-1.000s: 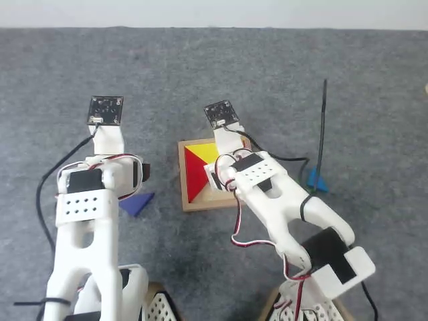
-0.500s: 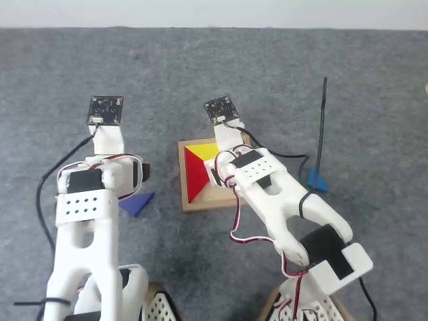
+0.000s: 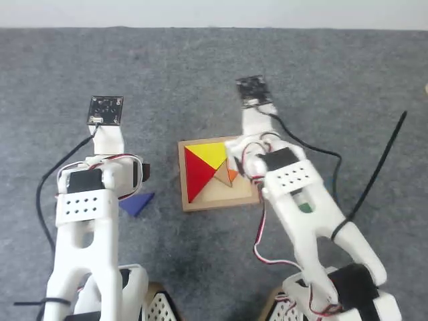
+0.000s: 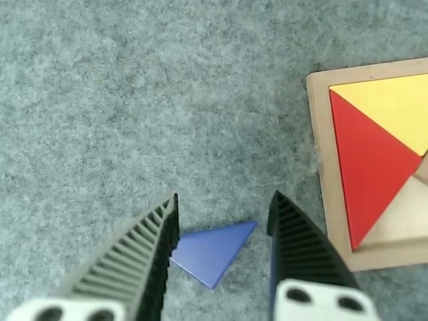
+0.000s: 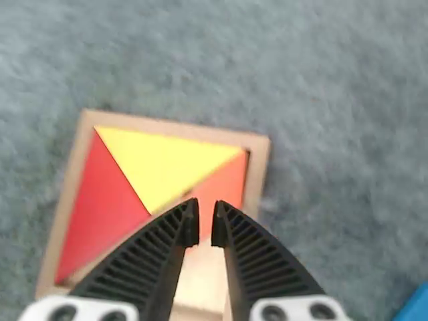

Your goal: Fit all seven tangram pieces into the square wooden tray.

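Bright, even, diffuse light; soft short shadows beside tray (image 3: 182,180) (faint on grey mat (image 3: 167,80)).

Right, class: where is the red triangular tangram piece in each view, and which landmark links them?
High view: the red triangular tangram piece fills the left of the square wooden tray.
Left wrist view: inside the rim nearest the blue triangular piece.
Right wrist view: against the tray rim.
Shared landmark: yellow triangular piece touching it.

The square wooden tray (image 3: 214,204) lay flat, with the big red triangle (image 3: 197,175) on its left side. The yellow triangle (image 3: 210,154) ran along the far edge, a small orange triangle (image 3: 231,175) touching it. Outside, the blue triangle (image 3: 137,203) sat flat, near the tray's left rim.
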You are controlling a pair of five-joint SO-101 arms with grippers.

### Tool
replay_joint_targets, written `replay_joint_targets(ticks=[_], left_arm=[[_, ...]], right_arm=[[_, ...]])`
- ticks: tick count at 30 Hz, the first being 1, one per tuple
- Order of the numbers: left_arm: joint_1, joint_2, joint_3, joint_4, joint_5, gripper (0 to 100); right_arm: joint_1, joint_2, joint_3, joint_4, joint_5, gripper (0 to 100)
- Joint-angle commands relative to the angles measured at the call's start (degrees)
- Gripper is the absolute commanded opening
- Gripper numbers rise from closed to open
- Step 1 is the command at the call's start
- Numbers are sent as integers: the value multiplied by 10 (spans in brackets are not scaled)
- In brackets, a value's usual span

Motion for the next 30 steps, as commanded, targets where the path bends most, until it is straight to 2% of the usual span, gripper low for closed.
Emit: replay_joint_targets(ticks=[1,5,12,15,19,30], left_arm=[[4,-3,-5,-11,2,217],[4,-3,-5,-11,2,217],[5,-3,-5,-12,2,217],[5,-2,3,-25,2,217],[5,-2,17,-46,2,217],[5,-3,17,-46,2,217]], right_arm=[[8,18,5,-22,-4,61],[4,75,-4,-57,-3,61],[2,155,-66,-28,-12,61],[-18,157,-68,-28,-40,60],[-38,145,-66,-22,-41,60],[-24,194,-66,-23,-16,59]])
